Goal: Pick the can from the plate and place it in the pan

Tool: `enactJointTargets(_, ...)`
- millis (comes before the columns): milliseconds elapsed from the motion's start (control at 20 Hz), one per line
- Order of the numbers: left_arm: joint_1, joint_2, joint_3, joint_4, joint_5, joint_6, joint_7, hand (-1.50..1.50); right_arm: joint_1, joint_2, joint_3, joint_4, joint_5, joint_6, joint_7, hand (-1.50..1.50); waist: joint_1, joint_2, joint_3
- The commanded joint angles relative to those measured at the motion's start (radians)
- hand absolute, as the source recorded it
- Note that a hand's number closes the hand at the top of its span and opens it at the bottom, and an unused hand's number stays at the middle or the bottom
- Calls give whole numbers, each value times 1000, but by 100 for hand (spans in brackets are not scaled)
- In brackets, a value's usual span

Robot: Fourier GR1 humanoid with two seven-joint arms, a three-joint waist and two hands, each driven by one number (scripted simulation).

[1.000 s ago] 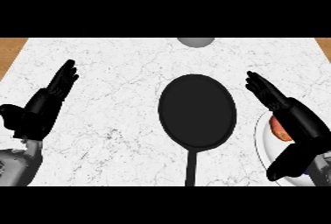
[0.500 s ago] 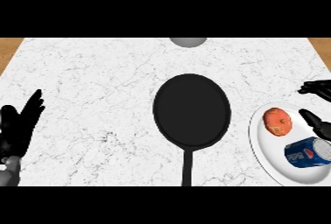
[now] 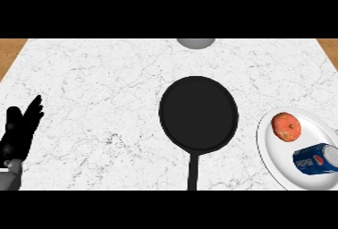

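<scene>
One can (image 3: 317, 158), one plate (image 3: 279, 162), one pan (image 3: 198, 114)

White marble counter (image 3: 99, 80), a grey round thing (image 3: 195, 43), an orange-red fruit (image 3: 287, 127).
The counter, veined in fine grey, fills most of the view; brown wood (image 3: 12, 47) shows past its far corners. The grey round thing sits at the far edge, partly cut off. The fruit lies near the right edge.

You have bare counter (image 3: 99, 80) between the pan (image 3: 198, 116) and the plate (image 3: 272, 152); an orange fruit (image 3: 286, 126) sits just beside the can (image 3: 317, 159).
</scene>
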Motion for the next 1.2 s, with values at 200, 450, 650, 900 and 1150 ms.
enactJointTargets(200, -13, 17, 4, -11, 2, -36, 26, 0, -4, -293, -23, -104, 223, 76, 104, -150, 19, -1, -2)
enactJointTargets(450, -8, -18, -11, -22, -29, 5, 32, 0, -2, -362, 58, -225, 375, 77, 203, -150, 23, 0, -2)
enactJointTargets(650, -30, -6, 2, -15, -22, -25, 43, 0, -25, -387, 143, -319, 475, 78, 299, -150, 31, 2, -1)
enactJointTargets(900, -22, -40, 14, 14, -39, -28, 3, 0, 34, -307, 216, -379, 657, 70, 286, -150, 16, 0, 0)
enactJointTargets(1150, -14, -42, 34, 4, -56, -41, 18, 0, -2, -249, 292, -374, 749, 116, 356, -150, 24, 1, 0)
